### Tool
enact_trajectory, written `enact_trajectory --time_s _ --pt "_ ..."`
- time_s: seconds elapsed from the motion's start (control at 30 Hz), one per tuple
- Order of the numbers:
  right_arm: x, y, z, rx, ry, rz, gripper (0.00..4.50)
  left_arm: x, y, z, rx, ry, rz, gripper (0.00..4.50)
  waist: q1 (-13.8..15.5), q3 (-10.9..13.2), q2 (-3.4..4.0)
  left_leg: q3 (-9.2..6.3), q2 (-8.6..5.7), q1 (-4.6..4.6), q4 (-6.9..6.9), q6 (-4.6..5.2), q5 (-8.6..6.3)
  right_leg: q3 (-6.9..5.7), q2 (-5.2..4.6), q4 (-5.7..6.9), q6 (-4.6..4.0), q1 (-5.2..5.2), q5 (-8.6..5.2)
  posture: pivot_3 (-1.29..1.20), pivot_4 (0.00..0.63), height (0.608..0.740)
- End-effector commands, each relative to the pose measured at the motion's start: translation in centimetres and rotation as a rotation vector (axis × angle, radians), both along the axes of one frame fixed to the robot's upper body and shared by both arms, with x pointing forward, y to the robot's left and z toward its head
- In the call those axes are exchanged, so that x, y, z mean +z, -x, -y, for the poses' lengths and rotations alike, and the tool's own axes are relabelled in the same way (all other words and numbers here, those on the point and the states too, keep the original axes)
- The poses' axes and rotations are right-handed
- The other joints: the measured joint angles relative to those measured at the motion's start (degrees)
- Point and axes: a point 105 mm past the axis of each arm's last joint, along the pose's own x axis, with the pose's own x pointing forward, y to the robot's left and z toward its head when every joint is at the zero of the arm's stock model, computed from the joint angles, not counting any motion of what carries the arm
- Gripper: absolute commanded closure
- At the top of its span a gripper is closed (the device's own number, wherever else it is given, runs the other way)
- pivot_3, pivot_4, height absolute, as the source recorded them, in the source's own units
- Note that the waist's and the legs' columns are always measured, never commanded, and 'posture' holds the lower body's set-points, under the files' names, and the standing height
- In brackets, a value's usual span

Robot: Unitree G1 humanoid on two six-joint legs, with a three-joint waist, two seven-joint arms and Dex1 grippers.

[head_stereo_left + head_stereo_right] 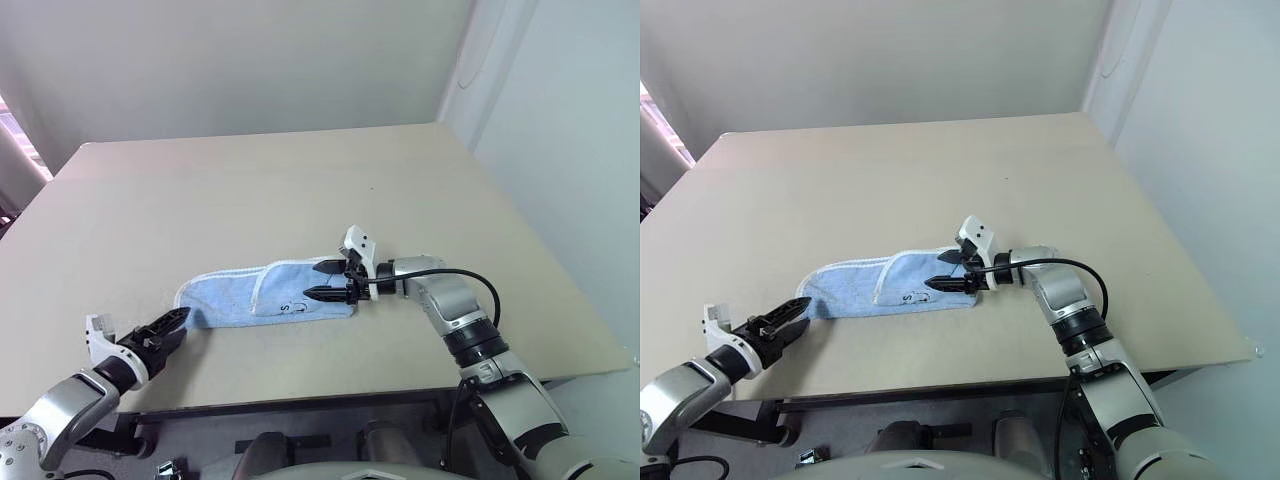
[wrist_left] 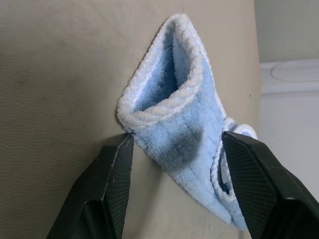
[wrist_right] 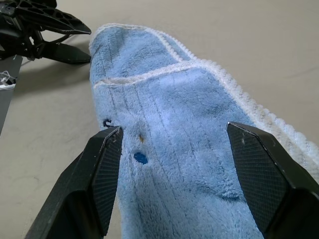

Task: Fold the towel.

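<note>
The towel [image 1: 265,295] lies folded into a narrow strip near the tabletop's [image 1: 300,190] near edge. The left end effector [image 1: 170,325] sits at its left end, fingers apart, gripping nothing. The right end effector [image 1: 322,280] hangs spread over its right end.

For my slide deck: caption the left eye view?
Folded towel on table, open left gripper and right gripper at its ends.

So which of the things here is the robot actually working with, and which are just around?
Part of the job:
- the towel, lying folded over in a long strip
- the left gripper, open at one end of it
- the right gripper, open over the other end

Just around:
- the table under it all
</note>
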Motion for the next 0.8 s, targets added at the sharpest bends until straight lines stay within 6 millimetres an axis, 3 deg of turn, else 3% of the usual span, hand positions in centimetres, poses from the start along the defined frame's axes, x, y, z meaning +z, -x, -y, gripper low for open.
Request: enact_trajectory --time_s 0.03,0.3,0.8 --pt "1.0 -0.2 -0.6 0.02 -0.016 0.029 1.05 -1.1 0.6 -2.6 0.066 -0.055 -0.064 1.51 0.0 0.0 0.01 0.0 0.0 -0.01 -0.01 0.0 0.0 0.0 0.01 0.0 0.0 -0.03 0.0 0.0 0.0 0.731" --pt "1.1 -0.4 -0.5 0.008 -0.016 0.028 1.05 -2.4 0.3 -2.7 0.013 -0.085 -0.131 1.51 0.2 0.0 0.15 -0.03 0.01 0.0 0.0 -0.01 -0.01 -0.01 0.01 0.01 0.02 -0.05 -0.01 0.0 0.0 0.731" --pt "0.8 -0.9 0.4 -0.057 0.014 -0.013 1.05 -4.2 -1.5 -1.2 -0.238 -0.231 -0.221 1.51 1.2 -0.6 1.68 -0.16 0.0 -0.01 0.38 -0.01 -0.03 -0.7 -0.21 -0.41 -0.04 -0.05 0.02 0.0 0.0 0.731"
